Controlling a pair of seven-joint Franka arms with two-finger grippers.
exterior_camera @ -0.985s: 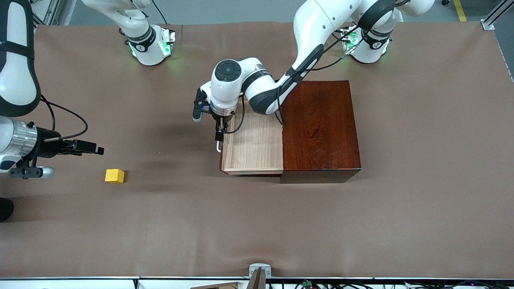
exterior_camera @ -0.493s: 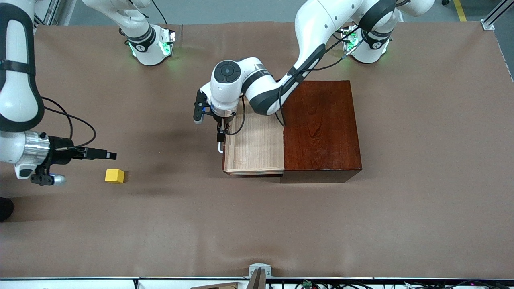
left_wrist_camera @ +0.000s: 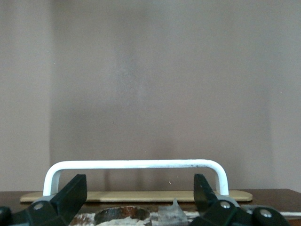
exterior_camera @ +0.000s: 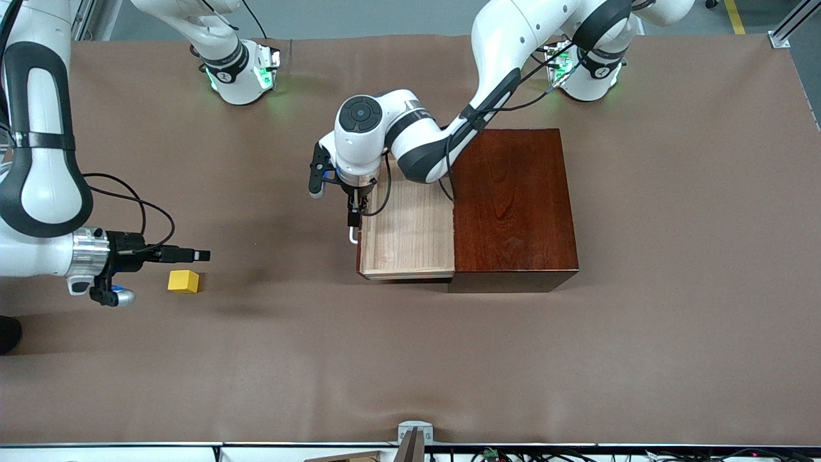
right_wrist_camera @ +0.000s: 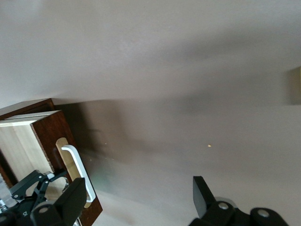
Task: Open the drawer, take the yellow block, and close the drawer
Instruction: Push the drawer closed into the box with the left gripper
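**Drawer half out, block on the table: closing step in hand**

I read this as the last of 3 steps. The yellow block (exterior_camera: pixel 183 281) sits on the brown table (exterior_camera: pixel 410 359), just beside my right gripper (exterior_camera: pixel 201 255), whose jaws stand wide apart and empty above it.

My left gripper (exterior_camera: pixel 352 222) is at the white handle (left_wrist_camera: pixel 135 165) of the drawer (exterior_camera: pixel 406 237). Its fingers (left_wrist_camera: pixel 70 197) stand apart with the bar in front of them, clamped on nothing. The pale tray juts from the dark box (exterior_camera: pixel 513 205) toward the right arm's end.

Next I'd press the drawer front squarely into the box.

The left arm covers part of the tray, so I can't confirm its whole floor. Actual contact with the handle is hard to judge.
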